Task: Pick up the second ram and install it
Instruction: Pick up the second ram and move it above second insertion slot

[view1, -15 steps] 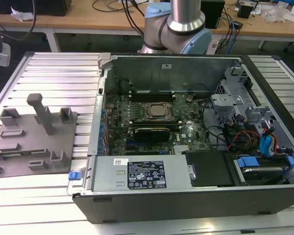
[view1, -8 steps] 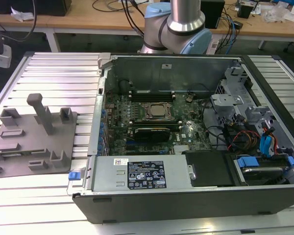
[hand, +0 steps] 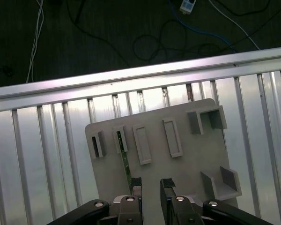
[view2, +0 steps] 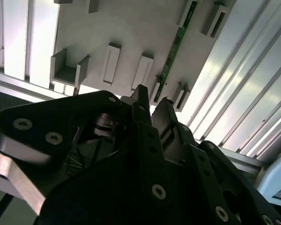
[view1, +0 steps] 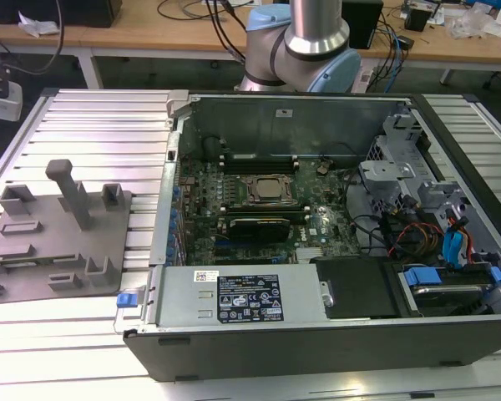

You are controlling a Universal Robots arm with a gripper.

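Note:
The second ram point(hand: 125, 163) is a thin green stick standing on edge in a slot of the grey plastic tray point(hand: 182, 173). It also shows in the second wrist view as a green strip point(view2: 174, 45) across the tray point(view2: 131, 28). My gripper point(hand: 151, 183) hovers above the tray, open, with nothing between its dark fingers point(hand: 136, 183). One fingertip lies close beside the near end of the stick and the gap between the fingers sits just off to its side. In the second wrist view the gripper point(view2: 152, 101) points at the tray.
The open computer case point(view1: 317, 334) lies at the exterior view's right, with the motherboard, CPU socket point(view1: 267, 190) and long black memory slots point(view1: 259, 157). The grey tray point(view1: 58, 251) with upright posts rests on a ribbed aluminium table point(view1: 92, 125). Beyond the table edge are floor cables point(hand: 178, 33).

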